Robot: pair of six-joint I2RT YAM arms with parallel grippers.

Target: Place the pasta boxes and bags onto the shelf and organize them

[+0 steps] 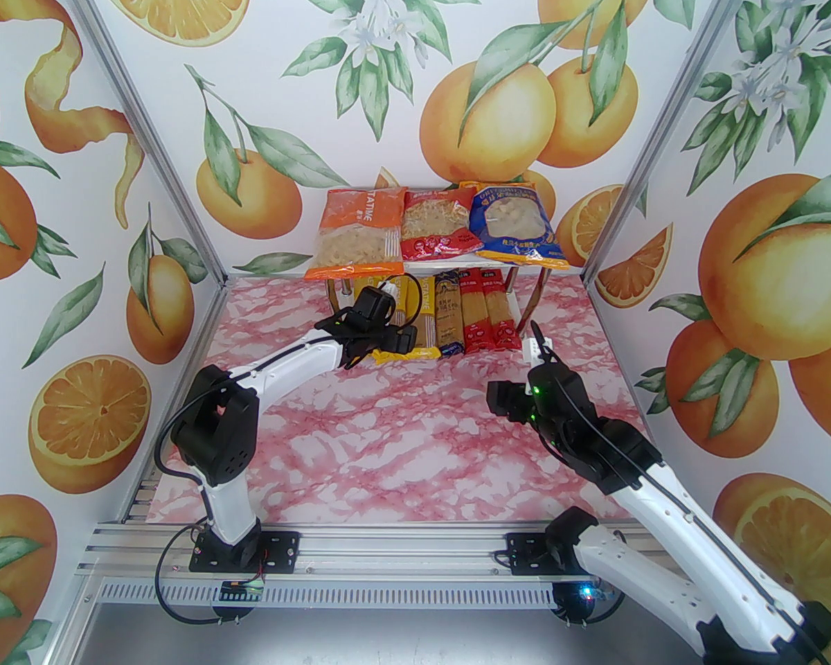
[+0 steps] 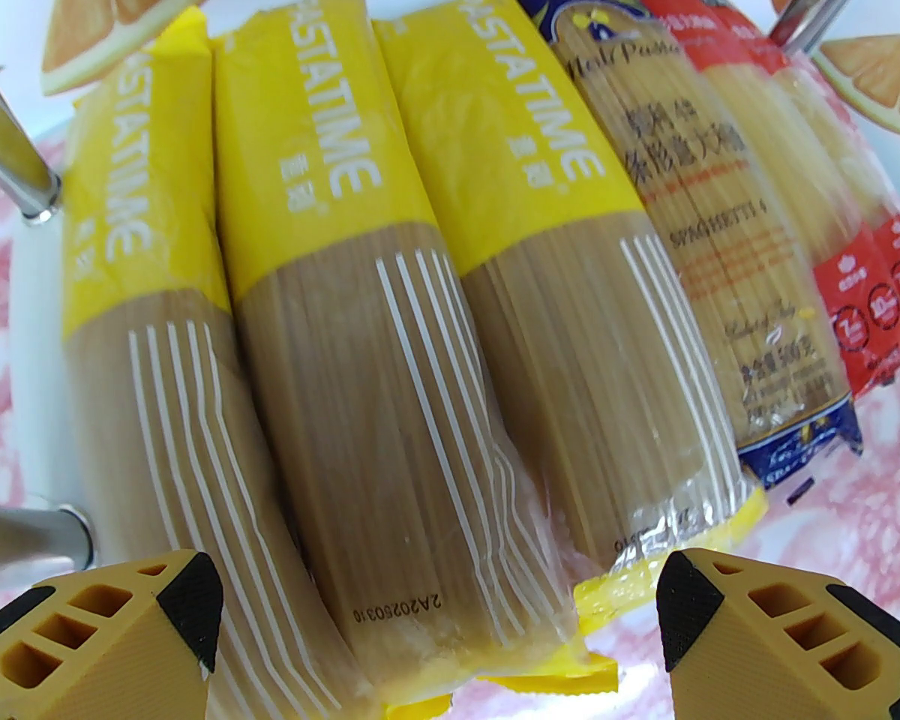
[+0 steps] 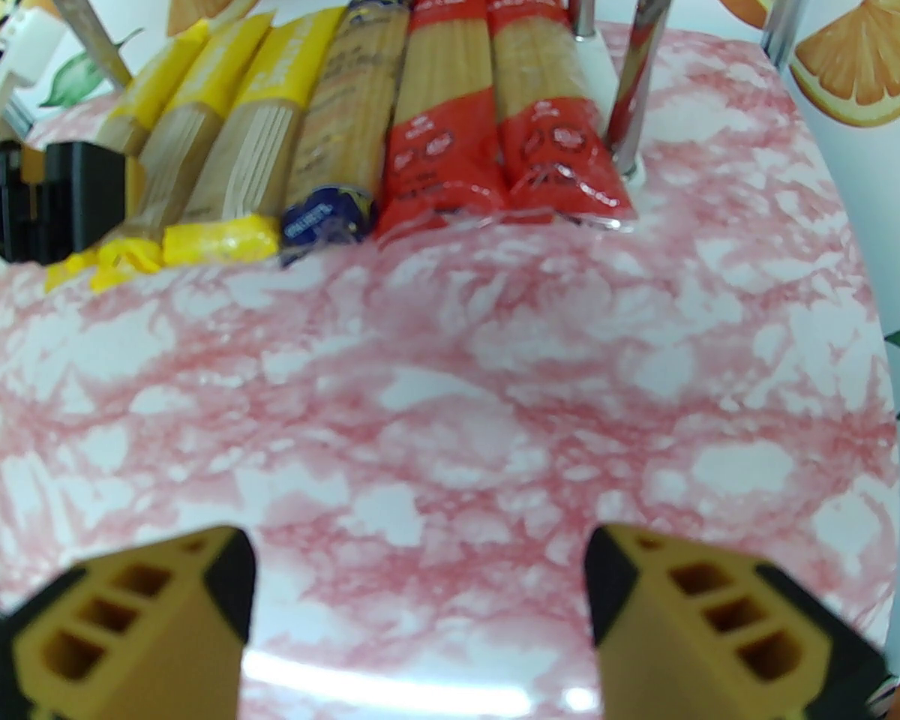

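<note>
On the shelf's top board [image 1: 460,258] lie an orange bag [image 1: 356,233], a red bag [image 1: 438,222] and a blue bag [image 1: 516,222] side by side. The lower board [image 2: 34,327] holds three yellow spaghetti packs [image 2: 345,289], a dark blue pack [image 2: 720,252] and two red packs [image 3: 435,124] in a row, their near ends sticking out over the table. My left gripper [image 2: 439,604] hovers open just over the near ends of the yellow packs, gripping nothing. My right gripper [image 3: 420,574] is open over bare table, short of the red packs.
Chrome shelf legs [image 3: 637,79] stand right of the red packs and left of the yellow ones [image 2: 15,169]. The pink marbled tabletop [image 1: 401,440] stretches between the arms. Orange-patterned walls close in the back and both sides.
</note>
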